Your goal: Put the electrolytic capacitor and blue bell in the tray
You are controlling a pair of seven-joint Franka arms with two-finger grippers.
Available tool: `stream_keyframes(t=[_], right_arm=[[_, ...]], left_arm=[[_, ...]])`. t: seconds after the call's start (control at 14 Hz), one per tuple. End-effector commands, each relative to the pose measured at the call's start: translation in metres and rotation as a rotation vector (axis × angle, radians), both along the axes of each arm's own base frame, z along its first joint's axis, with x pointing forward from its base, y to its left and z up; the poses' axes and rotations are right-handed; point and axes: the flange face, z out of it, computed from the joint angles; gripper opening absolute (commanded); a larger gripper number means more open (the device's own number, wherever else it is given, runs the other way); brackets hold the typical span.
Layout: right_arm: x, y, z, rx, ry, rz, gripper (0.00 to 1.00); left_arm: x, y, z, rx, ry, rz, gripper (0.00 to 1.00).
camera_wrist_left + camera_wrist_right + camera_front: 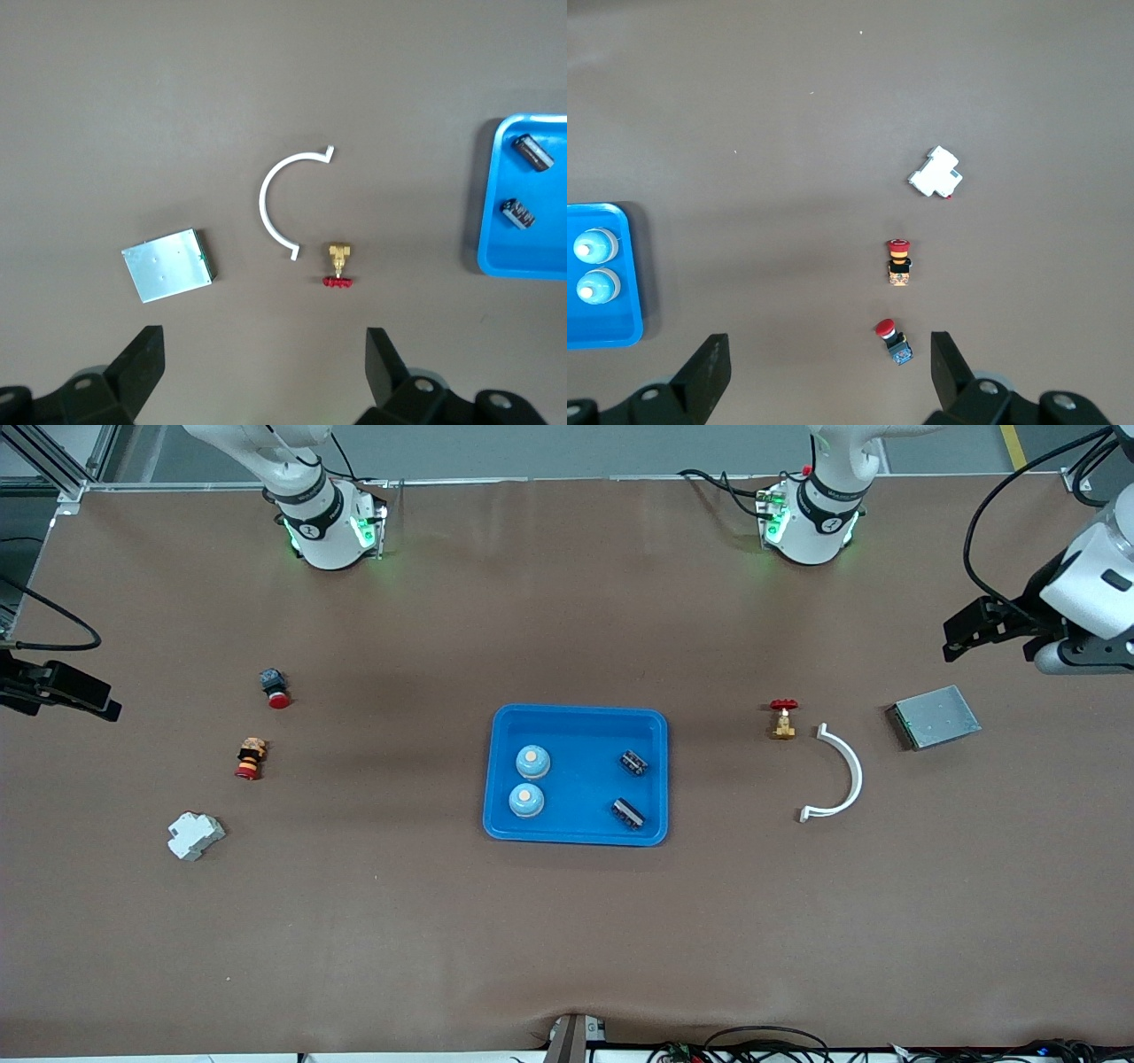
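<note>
The bright-blue tray (585,731) lies at the table's middle. In it stand two blue bells (532,761) (526,800) at the right arm's end and lie two dark electrolytic capacitors (633,762) (628,813) at the left arm's end. My left gripper (957,638) is open and empty, up over the table's left-arm end; its wrist view (264,363) shows the tray's rim (485,257) and both capacitors (534,151) (518,213). My right gripper (111,701) is open and empty over the right-arm end; its wrist view (829,367) shows the tray (633,266) and bells (596,245) (598,286).
Toward the left arm's end lie a red-handled brass valve (782,718), a white curved clip (837,775) and a grey metal plate (936,716). Toward the right arm's end lie a red push button (275,687), a red-and-yellow button (251,759) and a white block (195,835).
</note>
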Motion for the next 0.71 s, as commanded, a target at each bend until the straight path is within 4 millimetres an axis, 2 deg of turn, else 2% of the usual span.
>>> stream_keyframes(t=[0.0, 0.21, 0.43, 0.64], right_arm=[[-0.008, -0.005, 0.002, -0.014, 0.001, -0.009, 1.00], [-0.006, -0.001, -0.008, -0.014, 0.004, -0.011, 1.00], [-0.006, -0.002, -0.004, -0.011, -0.010, -0.014, 1.00], [-0.012, -0.002, 0.005, -0.013, -0.024, -0.016, 1.00]], left_arm=[[0.015, -0.002, -0.001, -0.008, 0.013, -0.015, 1.00], [0.026, 0.002, -0.002, -0.016, 0.008, -0.008, 1.00], [0.030, -0.003, -0.015, -0.019, 0.035, -0.001, 1.00], [0.031, -0.003, -0.014, -0.019, 0.032, -0.001, 1.00]])
